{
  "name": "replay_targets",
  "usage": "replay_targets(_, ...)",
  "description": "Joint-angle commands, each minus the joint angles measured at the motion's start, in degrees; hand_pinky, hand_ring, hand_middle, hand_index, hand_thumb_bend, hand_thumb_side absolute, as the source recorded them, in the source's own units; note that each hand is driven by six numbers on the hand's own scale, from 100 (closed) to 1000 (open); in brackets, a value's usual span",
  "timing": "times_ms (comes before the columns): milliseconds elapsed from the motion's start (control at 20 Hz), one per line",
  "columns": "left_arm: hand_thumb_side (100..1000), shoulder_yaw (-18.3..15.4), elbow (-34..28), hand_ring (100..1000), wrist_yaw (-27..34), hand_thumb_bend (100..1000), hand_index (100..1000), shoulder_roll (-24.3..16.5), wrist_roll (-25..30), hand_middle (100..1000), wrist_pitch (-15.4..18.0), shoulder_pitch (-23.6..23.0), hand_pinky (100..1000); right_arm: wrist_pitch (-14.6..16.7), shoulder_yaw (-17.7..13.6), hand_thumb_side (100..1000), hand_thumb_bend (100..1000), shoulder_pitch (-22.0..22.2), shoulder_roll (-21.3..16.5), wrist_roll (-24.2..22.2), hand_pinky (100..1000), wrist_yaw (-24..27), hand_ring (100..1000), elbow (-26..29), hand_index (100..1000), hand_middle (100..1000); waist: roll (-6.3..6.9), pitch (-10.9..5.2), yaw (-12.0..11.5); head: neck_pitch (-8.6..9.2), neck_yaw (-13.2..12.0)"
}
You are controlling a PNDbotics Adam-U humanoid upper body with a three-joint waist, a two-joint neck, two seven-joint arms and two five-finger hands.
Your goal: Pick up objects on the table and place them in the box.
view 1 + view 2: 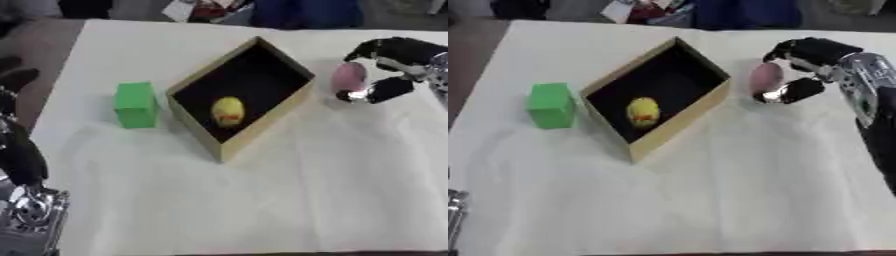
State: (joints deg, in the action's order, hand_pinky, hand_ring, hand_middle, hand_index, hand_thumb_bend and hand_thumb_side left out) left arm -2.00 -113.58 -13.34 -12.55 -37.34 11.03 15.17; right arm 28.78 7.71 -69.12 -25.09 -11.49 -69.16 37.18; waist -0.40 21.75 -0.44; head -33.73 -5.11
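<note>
left hand point(22, 155) cropped, grip unclear | right hand point(802, 75) curled round pink object point(765, 77) beside box point(684, 117)

The right hand point(802, 65) is black, with dark rounded fingers and a silver tip on the thumb. Its forearm point(866, 85) is a silver-grey casing with a small green mark, turning black lower down. The left arm point(22, 155) is black above bright silver metal joints point(31, 212)

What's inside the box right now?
Inside the box one yellow rounded object with a red-orange mark lies on the dark floor. The near-left wall hides a strip of floor behind it, so anything there cannot be seen.
</note>
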Motion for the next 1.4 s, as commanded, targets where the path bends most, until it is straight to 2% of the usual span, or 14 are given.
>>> replay_targets(50, 1000, 0.0, -1.0, 618, 0.0, 221, 820, -0.5, 0.3, 637, 0.0, 0.5, 753, -0.4, -0.8, 719, 458, -1.6, -0.7, 1.2, 913, -1.0, 890, -0.3, 892, 798, 0.17, -1.14, -0.1, 0.53, 0.2)
replay_targets(300, 1000, 0.0, -1.0, 618, 0.1, 222, 820, -0.5, 0.5, 639, 0.0, 0.5, 753, -1.2, -1.2, 614, 445, -1.7, -0.5, 2.4, 897, -1.1, 874, -1.0, 865, 777, 0.16, -1.11, -0.1, 0.61, 0.2)
replay_targets(500, 1000, 0.0, -1.0, 618, 0.1, 223, 820, -0.5, 0.7, 640, -0.1, 0.5, 753, -0.7, -1.1, 539, 321, -1.7, -0.5, 2.4, 885, 1.0, 860, -0.4, 841, 747, 0.14, -1.09, 0.0, 0.56, 0.2)
replay_targets(850, 1000, 0.0, -1.0, 618, 0.1, 220, 820, -0.5, 1.0, 641, -0.2, 0.4, 752, -0.6, -0.4, 573, 256, -1.7, -0.9, -1.2, 890, 5.5, 866, 1.7, 854, 749, 0.10, -1.23, 0.1, 0.64, 0.2)
replay_targets(1150, 1000, 0.0, -1.0, 618, 0.0, 219, 821, -0.5, 1.4, 642, -0.3, 0.4, 751, -1.3, -1.0, 601, 149, -1.5, -1.3, -6.0, 900, 9.2, 865, 2.7, 865, 742, 0.11, -1.33, 0.3, 0.64, 0.1)
replay_targets(1200, 1000, 0.0, -1.0, 618, 0.0, 221, 821, -0.5, 1.5, 642, -0.3, 0.4, 751, -1.6, -1.1, 541, 166, -1.5, -1.4, -6.7, 895, 9.8, 864, 3.0, 846, 732, 0.09, -1.36, 0.3, 0.67, 0.1)
replay_targets(1350, 1000, 0.0, -1.0, 618, 0.0, 220, 820, -0.5, 1.5, 642, -0.3, 0.4, 750, -2.6, -1.0, 483, 223, -1.6, -1.6, -7.2, 881, 10.2, 855, 3.2, 810, 705, 0.06, -1.40, 0.3, 0.78, 0.1)
replay_targets(1400, 1000, 0.0, -1.0, 618, 0.0, 219, 820, -0.5, 1.6, 643, -0.3, 0.4, 749, -2.9, -1.1, 352, 220, -1.6, -1.6, -6.8, 849, 10.0, 826, 3.2, 755, 640, 0.07, -1.40, 0.3, 0.81, 0.1)
